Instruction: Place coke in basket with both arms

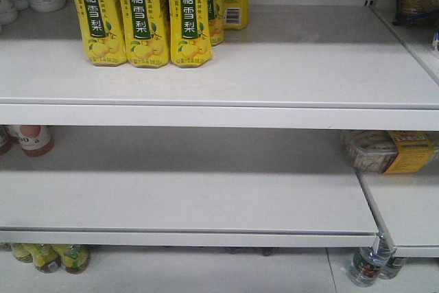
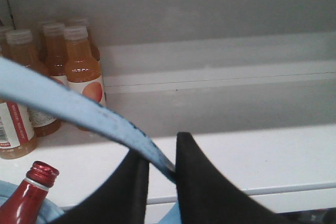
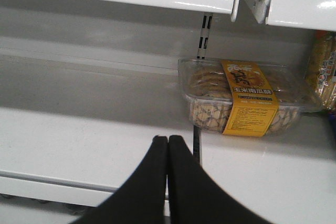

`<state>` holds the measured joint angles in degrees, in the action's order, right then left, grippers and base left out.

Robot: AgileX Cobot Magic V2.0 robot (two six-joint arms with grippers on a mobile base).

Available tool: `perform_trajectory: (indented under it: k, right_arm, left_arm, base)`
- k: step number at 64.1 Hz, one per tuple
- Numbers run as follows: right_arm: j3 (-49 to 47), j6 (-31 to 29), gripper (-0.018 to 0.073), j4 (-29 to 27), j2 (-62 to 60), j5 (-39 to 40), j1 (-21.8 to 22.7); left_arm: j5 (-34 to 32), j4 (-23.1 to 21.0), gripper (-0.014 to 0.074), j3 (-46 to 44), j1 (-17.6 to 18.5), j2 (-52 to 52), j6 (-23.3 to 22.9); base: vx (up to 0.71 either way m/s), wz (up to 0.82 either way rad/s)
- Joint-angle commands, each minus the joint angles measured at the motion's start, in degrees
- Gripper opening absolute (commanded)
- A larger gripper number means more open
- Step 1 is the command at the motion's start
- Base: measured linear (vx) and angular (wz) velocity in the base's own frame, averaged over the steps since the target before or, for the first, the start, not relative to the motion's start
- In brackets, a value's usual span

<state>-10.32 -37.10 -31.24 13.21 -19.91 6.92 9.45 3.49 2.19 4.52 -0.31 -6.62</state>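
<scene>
two left fingers pinch basket handle; right fingers pressed together.

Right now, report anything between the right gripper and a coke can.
No coke can shows in any view. The right gripper, shut, faces bare shelf; a biscuit box sits to its right.
</scene>
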Motion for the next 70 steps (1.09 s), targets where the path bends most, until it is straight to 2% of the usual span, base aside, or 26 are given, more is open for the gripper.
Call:
perform_trajectory:
  k: [1, 51, 58, 70]
  right_arm:
    - [-1.7, -0.3, -0.0010, -0.5, 0.5, 3.5, 0.3]
    - [-1.5, -0.4, -0.0010, -0.4, 0.5, 4.0, 0.3]
    - [-1.5, 1.4, -0.0010, 4.1, 0.0, 5.8, 0.3]
    - [0.1, 18.6, -0.0010, 20.1, -4.8, 9.3, 0.3]
  left_arm:
    - [-8.5, 2.6, -0.0006, -2.1, -0.1, -1.2, 2.6]
    - [-8.5, 2.6, -0.0006, -2.1, -0.1, -1.2, 2.6]
    - [-8.5, 2.6, -0.0006, -2.1, -0.1, -1.2, 2.6]
    - [-8.5, 2.6, -0.0006, -2.1, -0.1, -1.2, 2.6]
  base:
    - [0.00, 0.00]
    - [0.00, 0.00]
    - [0.00, 0.00]
    - [0.00, 0.00]
